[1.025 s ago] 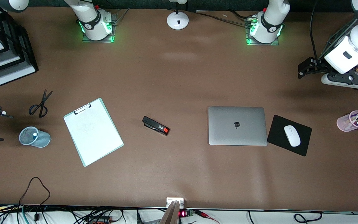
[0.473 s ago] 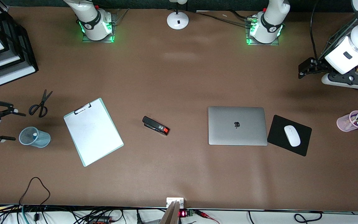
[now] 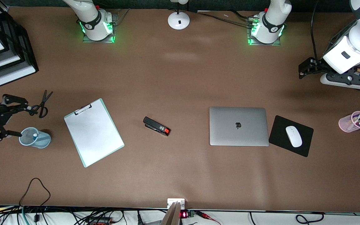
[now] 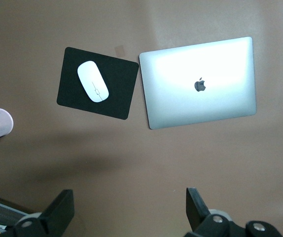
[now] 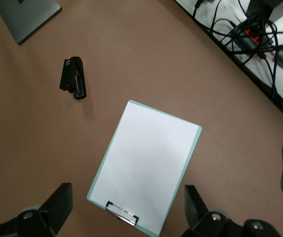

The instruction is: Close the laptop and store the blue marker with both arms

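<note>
The silver-grey laptop (image 3: 238,126) lies shut on the table with its apple logo up; it also shows in the left wrist view (image 4: 198,81). A small white tip (image 3: 35,135) shows inside the light-blue mesh cup (image 3: 37,139); I cannot make out the blue marker's body. My right gripper (image 3: 23,120) is open and empty, over the table between the scissors (image 3: 41,104) and the mesh cup. My left gripper (image 3: 302,68) is open and empty, high over bare table at the left arm's end.
A clipboard (image 3: 93,132) and a black stapler (image 3: 156,126) lie mid-table. A black mouse pad (image 3: 305,140) with a white mouse (image 3: 293,136) lies beside the laptop. A pink pen cup (image 3: 354,121) and black paper trays (image 3: 20,47) stand at the ends.
My right gripper has come in from the table's end to above the mesh cup and beside the scissors. My left gripper has shifted only slightly. The laptop has stayed shut.
</note>
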